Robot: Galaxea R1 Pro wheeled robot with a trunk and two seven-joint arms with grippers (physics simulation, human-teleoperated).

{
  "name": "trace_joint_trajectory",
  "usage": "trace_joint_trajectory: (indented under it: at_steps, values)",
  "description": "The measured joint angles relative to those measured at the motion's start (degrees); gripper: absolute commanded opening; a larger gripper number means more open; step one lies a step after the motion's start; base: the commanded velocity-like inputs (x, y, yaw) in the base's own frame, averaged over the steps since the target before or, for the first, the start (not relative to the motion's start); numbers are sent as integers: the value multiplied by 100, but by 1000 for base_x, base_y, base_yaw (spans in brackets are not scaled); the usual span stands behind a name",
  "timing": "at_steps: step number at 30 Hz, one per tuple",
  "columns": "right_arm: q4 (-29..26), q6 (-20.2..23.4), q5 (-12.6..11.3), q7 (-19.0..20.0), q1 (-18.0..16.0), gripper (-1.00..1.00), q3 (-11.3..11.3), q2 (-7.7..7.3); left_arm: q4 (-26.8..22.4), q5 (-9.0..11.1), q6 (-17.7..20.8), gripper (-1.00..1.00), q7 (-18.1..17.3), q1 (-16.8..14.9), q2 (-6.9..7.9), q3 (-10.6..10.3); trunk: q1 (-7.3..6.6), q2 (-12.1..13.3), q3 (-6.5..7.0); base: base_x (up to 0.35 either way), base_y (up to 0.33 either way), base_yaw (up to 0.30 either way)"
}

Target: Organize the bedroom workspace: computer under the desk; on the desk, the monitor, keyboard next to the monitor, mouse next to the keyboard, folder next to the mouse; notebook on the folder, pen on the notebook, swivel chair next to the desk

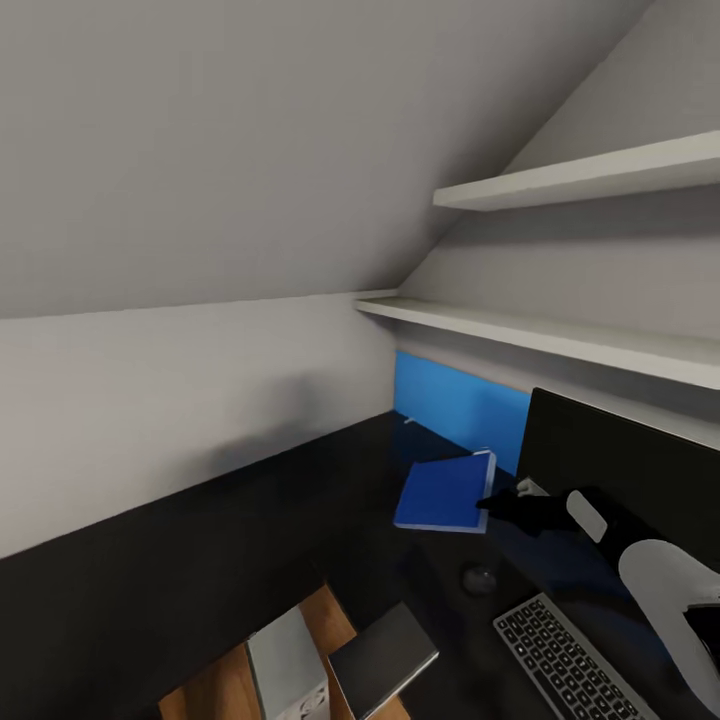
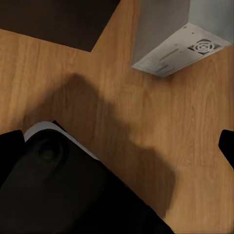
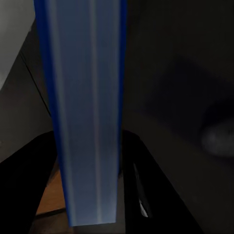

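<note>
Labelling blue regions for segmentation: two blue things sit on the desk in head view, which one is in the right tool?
The flat bright-blue rectangular folder with white page edges, gripped by the right tool at its edge. The blue back panel stands fixed behind it, against the wall.

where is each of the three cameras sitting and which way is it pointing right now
Head view: on the robot's head, facing forward and down over the desk, with the folder, monitor and keyboard; the right arm reaches in, right gripper at the folder's edge.
Left wrist view: on the left arm, facing down at the wood floor and the computer; dark robot parts show low in the frame.
Right wrist view: on the right arm, looking along its fingers at the folder's page edge.
Shared: the folder shows in head and right wrist views, the computer in head and left wrist views.
</note>
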Motion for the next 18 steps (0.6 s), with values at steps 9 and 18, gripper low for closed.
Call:
trace_joint_trajectory:
  at_steps: [9, 18]
  values:
    - [251, 108, -158, 253, -198, -100, -244, 22, 269, -42, -262, 100, 98, 261, 117, -199, 1, 1, 0, 0, 0, 0]
    - [278, 110, -168, 253, -198, -100, -248, 21, 472, -46, -503, 100, 98, 354, 117, -198, 1, 1, 0, 0, 0, 0]
